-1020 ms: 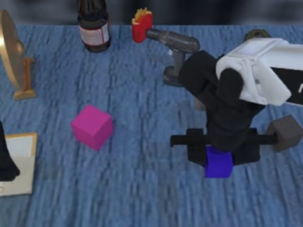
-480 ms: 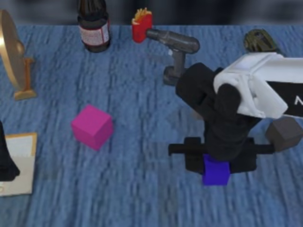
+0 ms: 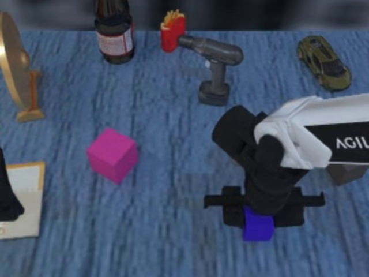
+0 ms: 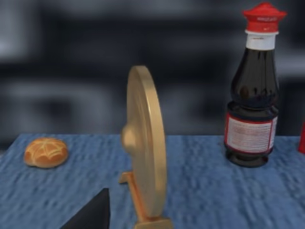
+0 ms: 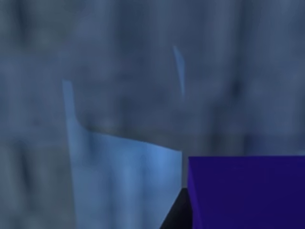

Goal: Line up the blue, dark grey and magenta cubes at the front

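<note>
Since one second ago, your right claw (image 3: pixel 258 214) has carried the blue cube (image 3: pixel 258 225) toward the front of the counter (image 3: pixel 173 115), and the green toy car (image 3: pixel 324 61) at the back right is now uncovered. Going from the left: your left arm (image 3: pixel 7 196) stays parked at the left edge, beside the golden round gong (image 3: pixel 14 69); whether its claw is open, you cannot tell. The magenta cube (image 3: pixel 112 154), the largest, sits matte and sharp-edged at centre left, well apart from the others. The blue cube is pinched between the right claw's fingers, probably so that it starts the row at the front. The dark grey cube (image 3: pixel 346 171) is half hidden under the right arm, near the right edge. The counter's cloth looks woven.
</note>
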You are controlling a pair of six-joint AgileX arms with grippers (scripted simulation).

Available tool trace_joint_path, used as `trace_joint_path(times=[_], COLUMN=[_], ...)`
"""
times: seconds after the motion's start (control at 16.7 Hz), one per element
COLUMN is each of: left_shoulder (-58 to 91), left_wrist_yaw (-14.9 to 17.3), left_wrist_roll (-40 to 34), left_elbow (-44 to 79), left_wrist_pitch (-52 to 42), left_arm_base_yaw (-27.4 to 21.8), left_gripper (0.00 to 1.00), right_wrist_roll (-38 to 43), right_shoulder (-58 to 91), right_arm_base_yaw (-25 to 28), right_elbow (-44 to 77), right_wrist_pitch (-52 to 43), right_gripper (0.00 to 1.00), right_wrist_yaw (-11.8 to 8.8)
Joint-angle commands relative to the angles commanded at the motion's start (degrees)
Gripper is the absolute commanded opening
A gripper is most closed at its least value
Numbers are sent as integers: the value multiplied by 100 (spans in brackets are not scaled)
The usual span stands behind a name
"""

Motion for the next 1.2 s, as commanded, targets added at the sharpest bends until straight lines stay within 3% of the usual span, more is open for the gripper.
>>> trace_joint_path(times=[0.12,0.9,1.2], left_shoulder=[0,0,0], left_wrist_yaw=[0,0,0], left_wrist_roll=[0,0,0], left_elbow=[0,0,0], left_wrist_pitch=[0,0,0], left_arm_base_yaw=[0,0,0], left_gripper=[100,100,100], right_wrist_roll=[0,0,0], right_shoulder=[0,0,0], right_arm_base_yaw=[0,0,0], right_elbow=[0,0,0], right_wrist_pitch=[0,0,0], right_gripper=[0,98,100], right_wrist_yaw=[0,0,0])
